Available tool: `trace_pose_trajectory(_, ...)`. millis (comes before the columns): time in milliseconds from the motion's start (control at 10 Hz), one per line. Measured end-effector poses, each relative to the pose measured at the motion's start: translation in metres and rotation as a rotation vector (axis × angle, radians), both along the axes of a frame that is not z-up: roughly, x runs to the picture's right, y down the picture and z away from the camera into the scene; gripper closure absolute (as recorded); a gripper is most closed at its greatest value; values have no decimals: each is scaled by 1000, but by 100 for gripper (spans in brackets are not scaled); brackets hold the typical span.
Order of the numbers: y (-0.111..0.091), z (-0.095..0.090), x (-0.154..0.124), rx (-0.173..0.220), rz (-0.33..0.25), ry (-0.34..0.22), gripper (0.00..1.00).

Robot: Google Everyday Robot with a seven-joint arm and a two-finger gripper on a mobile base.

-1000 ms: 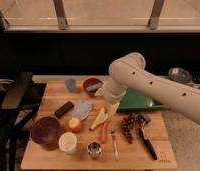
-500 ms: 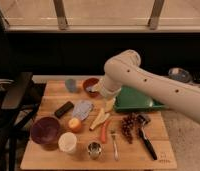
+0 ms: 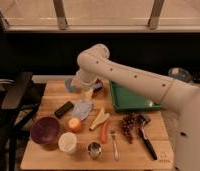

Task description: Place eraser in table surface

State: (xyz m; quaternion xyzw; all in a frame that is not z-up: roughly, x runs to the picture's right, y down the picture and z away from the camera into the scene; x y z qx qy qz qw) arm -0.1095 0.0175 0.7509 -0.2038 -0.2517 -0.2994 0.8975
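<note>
The eraser (image 3: 64, 108) is a small black bar lying flat on the wooden table surface (image 3: 53, 95), left of centre. My gripper (image 3: 87, 93) hangs at the end of the white arm that reaches in from the right. It sits above the back middle of the table, high up between a blue-grey cup and a red bowl. It is up and to the right of the eraser and apart from it. I see nothing held in it.
A green tray (image 3: 130, 99) lies at the back right. A maroon bowl (image 3: 44, 131), white cup (image 3: 68, 142), orange fruit (image 3: 74, 124), metal cup (image 3: 94, 149), fork (image 3: 114, 144), grapes (image 3: 129, 125) and a black-handled utensil (image 3: 148, 142) fill the front. A chair (image 3: 13, 92) stands at the left.
The arm has swung left, carrying the gripper from near the tray's left edge to high up between the blue-grey cup and the red bowl. The eraser has not moved.
</note>
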Motion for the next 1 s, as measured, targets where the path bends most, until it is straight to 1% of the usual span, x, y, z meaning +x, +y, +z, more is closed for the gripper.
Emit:
trace_pose_trajectory(100,2,15,-21,-12,-28,-31,30)
trace_pose_trajectory(300,11,39,-51,-39,-66,-85,30)
trace_pose_trajectory(400,17,51,-65,-60,-82,-112,30)
trace_pose_trajectory(600,32,73,-76,-119,-93,-141,30)
trace_pose_trajectory(700,37,77,-81,-136,-96,-152,30)
trace_pose_trajectory(1000,37,77,-79,-137,-95,-149,30)
